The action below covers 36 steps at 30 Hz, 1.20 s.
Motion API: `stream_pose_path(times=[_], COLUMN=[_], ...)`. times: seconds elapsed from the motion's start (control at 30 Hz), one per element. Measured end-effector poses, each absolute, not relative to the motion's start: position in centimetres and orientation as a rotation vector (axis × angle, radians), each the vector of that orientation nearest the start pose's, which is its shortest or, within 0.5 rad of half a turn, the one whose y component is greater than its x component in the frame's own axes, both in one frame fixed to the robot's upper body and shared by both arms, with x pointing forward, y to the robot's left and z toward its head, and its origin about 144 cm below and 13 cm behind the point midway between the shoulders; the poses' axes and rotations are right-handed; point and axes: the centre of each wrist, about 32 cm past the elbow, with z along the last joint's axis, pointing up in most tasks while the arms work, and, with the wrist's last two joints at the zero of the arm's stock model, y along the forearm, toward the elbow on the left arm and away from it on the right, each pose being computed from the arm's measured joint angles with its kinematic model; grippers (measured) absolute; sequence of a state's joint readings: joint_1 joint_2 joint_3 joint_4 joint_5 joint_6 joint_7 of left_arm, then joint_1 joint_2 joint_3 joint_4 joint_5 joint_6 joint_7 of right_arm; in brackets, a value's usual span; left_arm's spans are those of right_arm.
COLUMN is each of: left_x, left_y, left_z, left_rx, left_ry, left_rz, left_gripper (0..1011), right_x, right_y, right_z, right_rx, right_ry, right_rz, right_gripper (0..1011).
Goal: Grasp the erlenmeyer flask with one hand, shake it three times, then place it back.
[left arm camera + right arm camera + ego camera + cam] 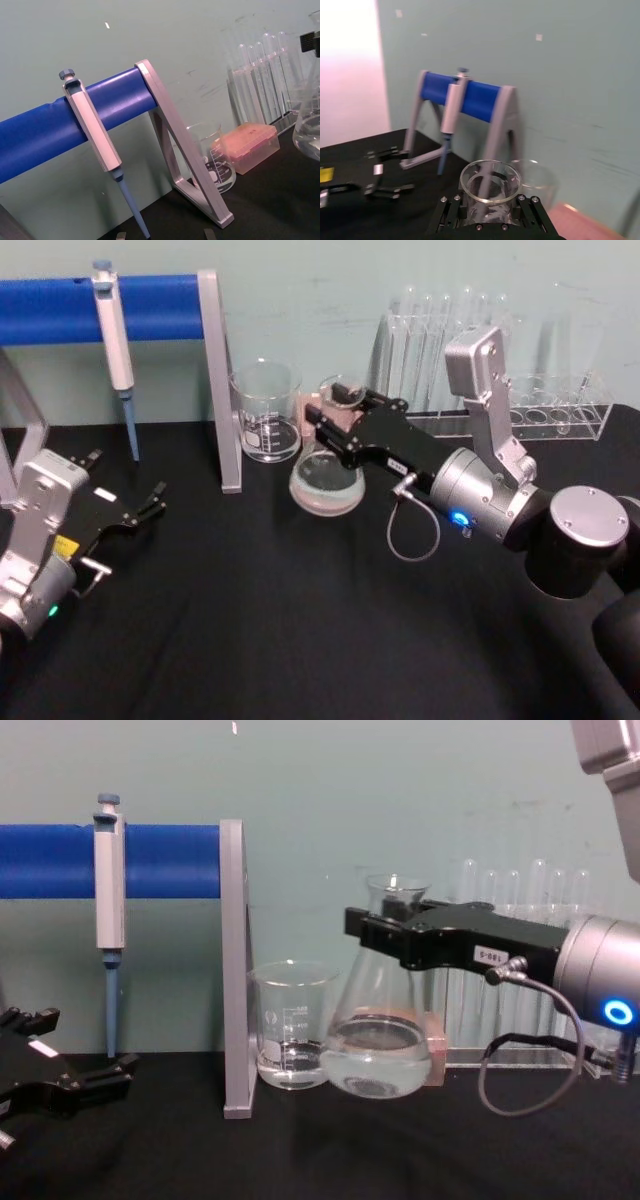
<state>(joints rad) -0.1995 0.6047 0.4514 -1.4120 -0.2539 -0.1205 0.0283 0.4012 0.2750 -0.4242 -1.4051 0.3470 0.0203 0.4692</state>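
The erlenmeyer flask [325, 485] is clear glass with a wide base and some clear liquid. It is held up off the table, to the right of the grey stand post. My right gripper [338, 412], the hand, is shut on its narrow neck, one black finger on each side. In the chest view the hand [390, 935] grips just under the flared rim of the flask [378, 1050]. The base does not touch the black cloth. The right wrist view looks down on the flask rim [490, 181] between the fingers [451, 209]. My left gripper [128, 478] rests open at the near left.
A glass beaker [267, 412] stands close behind and left of the flask, and a pink box [435, 1032] sits behind it. A pipette [115, 340] hangs on the blue-bar stand [218, 380]. A test tube rack [540, 415] stands at the back right.
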Motion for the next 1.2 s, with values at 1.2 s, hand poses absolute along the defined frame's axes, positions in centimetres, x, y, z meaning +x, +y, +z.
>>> stream_pose_path(times=[1.2], left_x=[48.86], left_y=[30.97], left_z=[113.98], left_rx=[0.304], left_ry=[-0.285], left_rz=[1.248], left_gripper=[1001], right_x=[54.67], right_y=[-19.35], right_z=[121.18], right_rx=[-0.003], right_ry=[-0.121], right_rz=[-0.571], right_gripper=[449])
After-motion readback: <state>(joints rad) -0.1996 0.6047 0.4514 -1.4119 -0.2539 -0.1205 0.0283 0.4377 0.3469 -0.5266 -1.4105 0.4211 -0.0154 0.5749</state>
